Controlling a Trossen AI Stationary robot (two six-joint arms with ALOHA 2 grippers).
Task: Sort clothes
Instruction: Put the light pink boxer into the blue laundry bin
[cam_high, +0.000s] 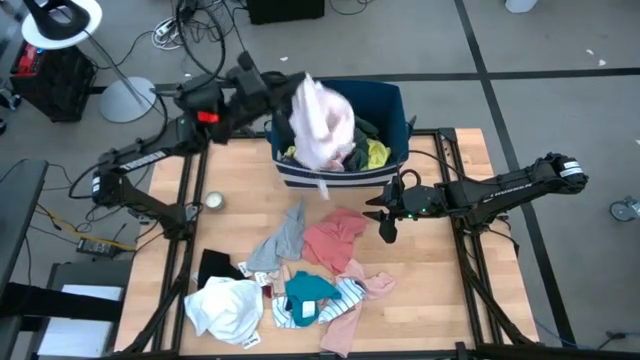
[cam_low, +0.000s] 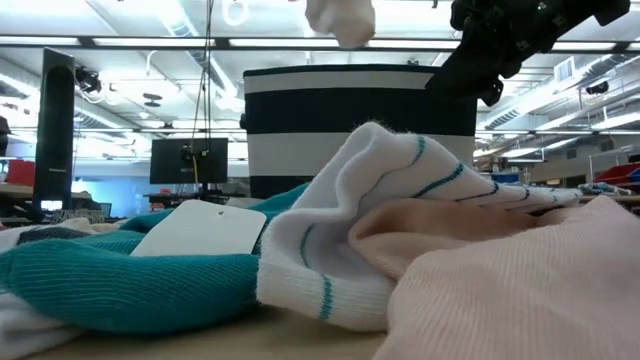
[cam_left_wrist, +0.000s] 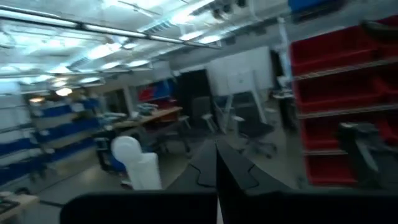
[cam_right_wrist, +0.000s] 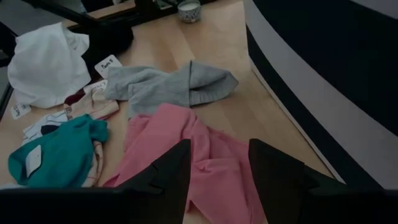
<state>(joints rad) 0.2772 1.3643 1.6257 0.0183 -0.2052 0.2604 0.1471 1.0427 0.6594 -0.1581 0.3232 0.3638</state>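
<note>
Pale wooden table (cam_high: 440, 310) on a dark metal frame, grey workshop floor around it, cables and a white lamp base off the far left corner. At the far edge, a dark blue bin (cam_high: 385, 105) with a white band along its near wall, rectangular, holding a yellow garment (cam_high: 377, 154) and something dark green (cam_high: 366, 128).

Above the bin, left gripper (cam_high: 282, 88) raised, pinching a pale pink-white garment (cam_high: 322, 124) that hangs limp and crumpled, long axis running down toward the bin; fingers hidden behind the cloth from above, pressed together in the left wrist view. Only its lower tip (cam_low: 341, 20) visible in the low view.

Right gripper (cam_high: 388, 228) well above the table just in front of the bin's near right corner, fingers apart and empty, above a pink garment (cam_right_wrist: 205, 155).

On the wood, loosely heaped:
- grey knit piece (cam_high: 285, 235), elongated, lying diagonally from the bin toward the near left;
- pink garment, soft and bunched, just right of the grey;
- teal ribbed knit (cam_high: 308, 290) with a white tag, atop a white piece with thin teal stripes (cam_high: 342, 297);
- pale peach ribbed cloth (cam_high: 350, 318), stretched toward the near edge;
- white crumpled garment (cam_high: 225, 305) at near left, black garment (cam_high: 217, 267) beside it.

Small round white cup (cam_high: 213, 201) near the left edge.
</note>
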